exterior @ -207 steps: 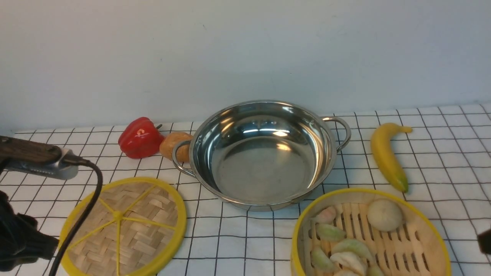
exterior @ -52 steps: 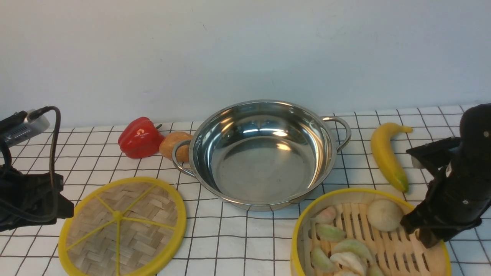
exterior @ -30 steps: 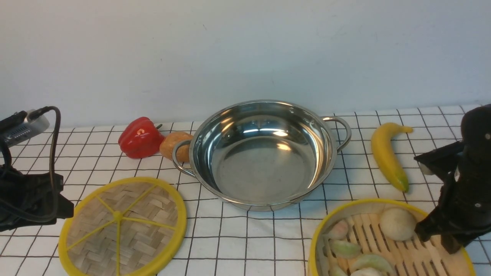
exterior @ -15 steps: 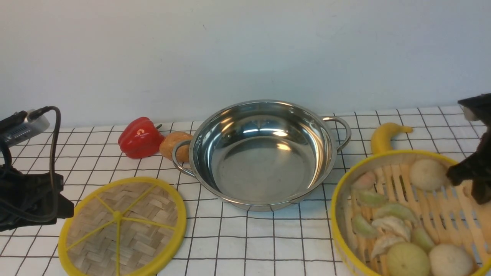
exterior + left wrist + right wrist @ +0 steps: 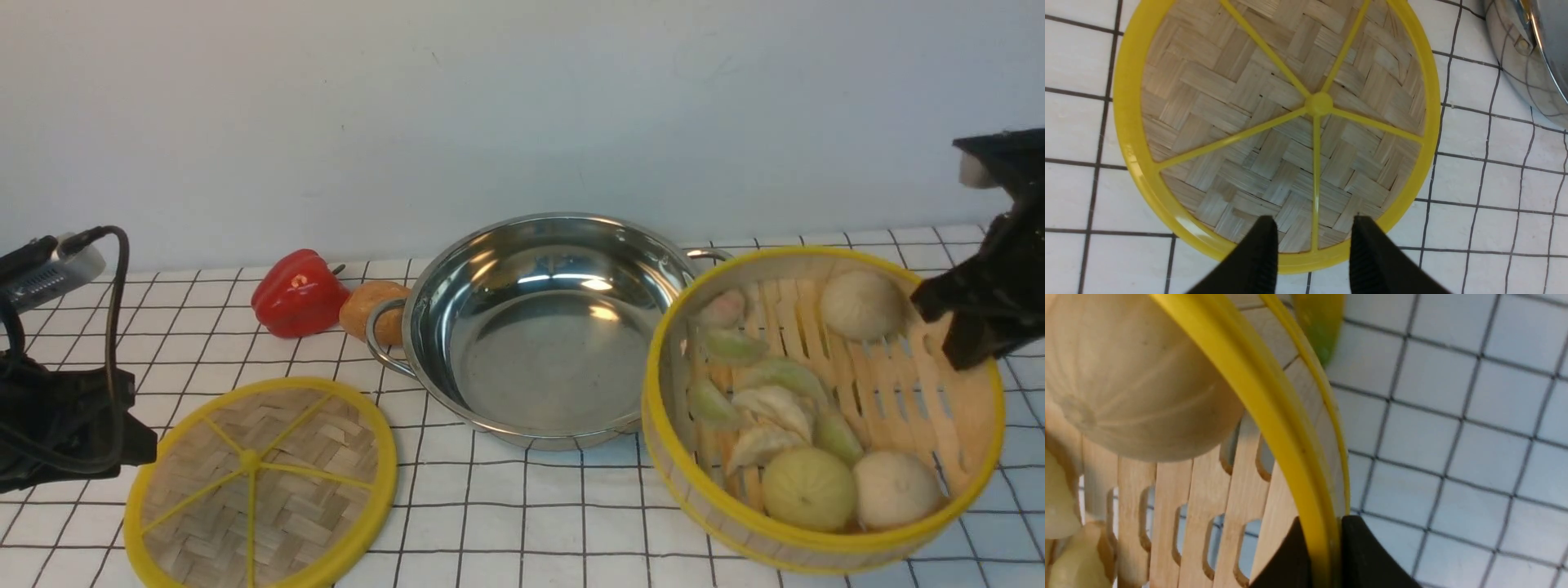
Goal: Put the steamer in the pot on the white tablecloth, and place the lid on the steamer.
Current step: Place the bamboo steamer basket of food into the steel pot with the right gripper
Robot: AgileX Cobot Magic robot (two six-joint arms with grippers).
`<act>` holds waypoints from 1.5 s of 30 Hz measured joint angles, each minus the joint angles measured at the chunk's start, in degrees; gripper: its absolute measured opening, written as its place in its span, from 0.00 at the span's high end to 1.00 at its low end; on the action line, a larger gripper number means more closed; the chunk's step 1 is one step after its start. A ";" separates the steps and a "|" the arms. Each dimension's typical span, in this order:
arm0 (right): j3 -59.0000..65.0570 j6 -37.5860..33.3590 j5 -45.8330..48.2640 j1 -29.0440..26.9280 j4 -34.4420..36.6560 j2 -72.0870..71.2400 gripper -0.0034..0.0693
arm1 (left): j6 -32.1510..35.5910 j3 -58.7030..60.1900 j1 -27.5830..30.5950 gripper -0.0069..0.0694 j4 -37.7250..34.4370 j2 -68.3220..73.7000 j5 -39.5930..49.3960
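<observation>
The steamer (image 5: 820,408), a yellow-rimmed bamboo basket of buns and dumplings, hangs tilted above the white tablecloth (image 5: 522,506), just right of the pot (image 5: 555,327), and overlaps the pot's right handle. My right gripper (image 5: 1323,533) is shut on the steamer's (image 5: 1208,490) far right rim, one finger inside and one outside; in the front view it (image 5: 967,339) stands at that rim. The shiny pot is empty. The flat woven lid (image 5: 261,482) lies at the front left. My left gripper (image 5: 1314,228) hovers open over the lid's (image 5: 1290,122) near rim, holding nothing.
A red pepper (image 5: 298,294) and a brown round fruit (image 5: 371,310) sit behind the pot's left handle. A banana's green tip (image 5: 1318,330) shows past the steamer in the right wrist view. My left arm's body (image 5: 57,425) stands at the left edge.
The right gripper has lifted the steamer off the cloth and carried it up and left toward the pot, tilting it. The left arm has moved, and the lid has stayed still.
</observation>
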 joint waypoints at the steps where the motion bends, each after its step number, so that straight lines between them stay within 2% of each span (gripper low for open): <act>1: 0.00 0.00 0.00 0.00 0.25 0.00 0.84 | 0.00 0.00 0.00 0.59 0.00 0.00 0.00; 4: -6.06 -0.13 0.14 0.05 3.95 3.24 0.84 | 0.00 0.00 0.00 0.59 0.00 0.00 0.00; 9: -14.34 0.51 0.18 1.59 5.19 8.10 0.84 | 0.00 0.00 0.00 0.59 -0.33 0.00 0.00; 21: -36.99 3.12 0.35 10.87 7.03 24.47 0.84 | 0.00 0.00 0.00 0.59 -1.58 0.00 0.00; 26: -43.62 4.76 0.74 12.81 7.11 30.82 0.84 | 0.00 0.00 0.00 0.59 -2.90 0.00 0.00; 45: -47.69 6.10 0.73 12.86 7.11 38.70 0.84 | 0.00 0.00 0.00 0.59 -3.15 0.00 0.00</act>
